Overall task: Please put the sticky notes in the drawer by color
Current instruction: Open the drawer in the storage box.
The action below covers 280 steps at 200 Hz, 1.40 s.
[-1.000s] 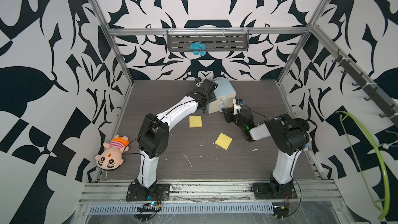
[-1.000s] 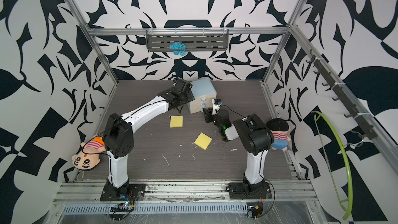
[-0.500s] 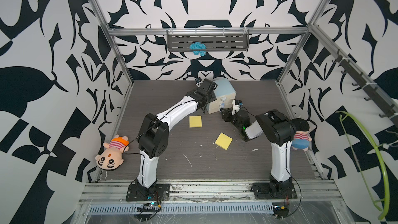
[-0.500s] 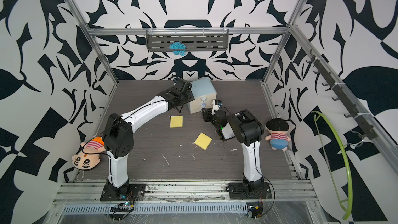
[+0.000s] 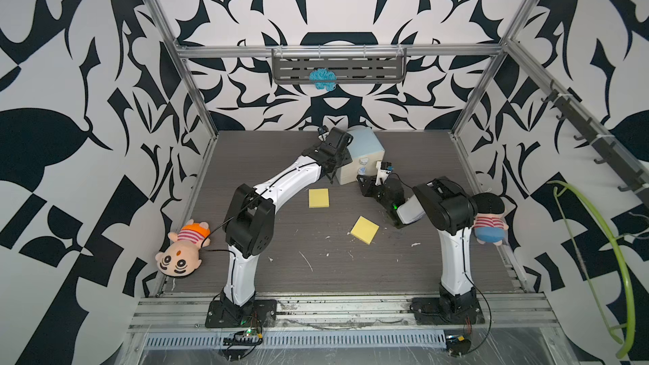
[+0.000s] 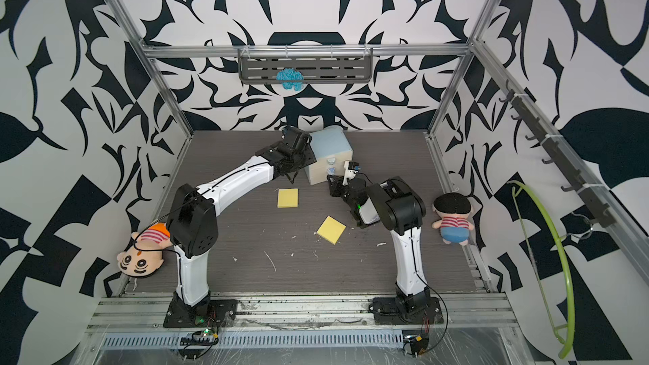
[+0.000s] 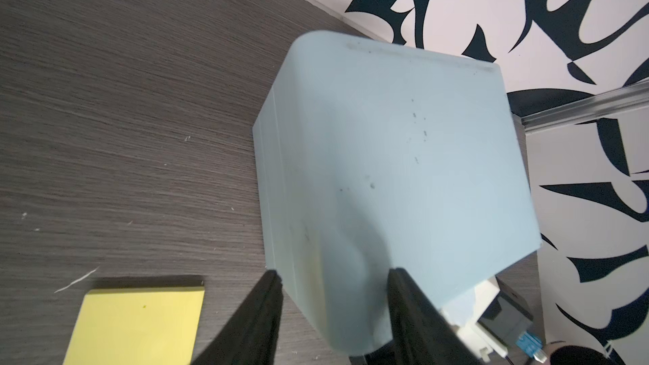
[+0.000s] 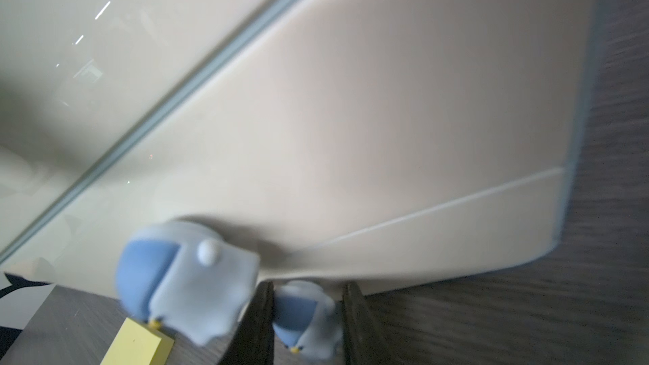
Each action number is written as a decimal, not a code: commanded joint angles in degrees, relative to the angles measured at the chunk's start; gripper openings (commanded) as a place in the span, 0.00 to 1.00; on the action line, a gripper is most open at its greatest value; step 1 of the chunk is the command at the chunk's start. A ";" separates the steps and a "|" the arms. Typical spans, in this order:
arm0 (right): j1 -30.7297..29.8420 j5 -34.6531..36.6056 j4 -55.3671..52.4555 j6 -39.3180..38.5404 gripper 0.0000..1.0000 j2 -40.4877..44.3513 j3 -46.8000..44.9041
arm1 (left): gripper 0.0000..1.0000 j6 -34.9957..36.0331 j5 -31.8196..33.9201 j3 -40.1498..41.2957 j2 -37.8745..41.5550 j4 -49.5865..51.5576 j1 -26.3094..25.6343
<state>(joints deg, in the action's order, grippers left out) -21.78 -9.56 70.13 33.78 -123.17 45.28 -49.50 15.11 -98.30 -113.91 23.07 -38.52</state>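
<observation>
The drawer [image 5: 365, 142] [image 6: 330, 143], a pale blue chest with cream fronts, stands at the back of the table. My left gripper [image 7: 333, 275] is shut on its near left corner, one finger on each side. My right gripper [image 8: 307, 287] is low at the front, shut on the lowest knob [image 8: 305, 317]. Above it, another knob [image 8: 182, 275] is free. All the drawer fronts look shut. Two yellow sticky notes lie flat on the table, one [image 5: 319, 198] [image 6: 288, 198] [image 7: 137, 328] in front of the chest. The other [image 5: 365, 230] [image 6: 331, 229] is nearer the right arm.
A plush doll [image 5: 181, 252] lies by the left wall, and another plush doll [image 5: 490, 226] [image 6: 453, 217] lies to the right of the right arm's elbow. White paper scraps dot the front of the table. A blue tangle [image 5: 322, 80] hangs on the back rack.
My right arm's elbow swung left, uncovering the doll on the right. Its jaws narrowed around the lowest knob. The left arm and both notes stayed put.
</observation>
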 commanded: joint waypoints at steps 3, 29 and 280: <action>-0.28 -0.84 1.62 -0.33 0.19 1.59 1.09 | 0.54 1.21 -0.66 2.32 -2.63 6.06 0.46; -0.27 -0.86 0.90 -0.99 0.16 3.06 -0.47 | 0.54 1.40 -0.75 2.28 -2.59 6.02 0.55; -1.51 -1.45 -0.18 -2.63 0.34 20.20 -21.58 | 0.54 0.81 -1.84 3.87 -1.18 5.13 1.26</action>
<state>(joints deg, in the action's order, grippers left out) -22.85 -10.76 70.06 33.23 -104.75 22.74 -49.50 13.80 -96.97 -113.67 20.88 -37.85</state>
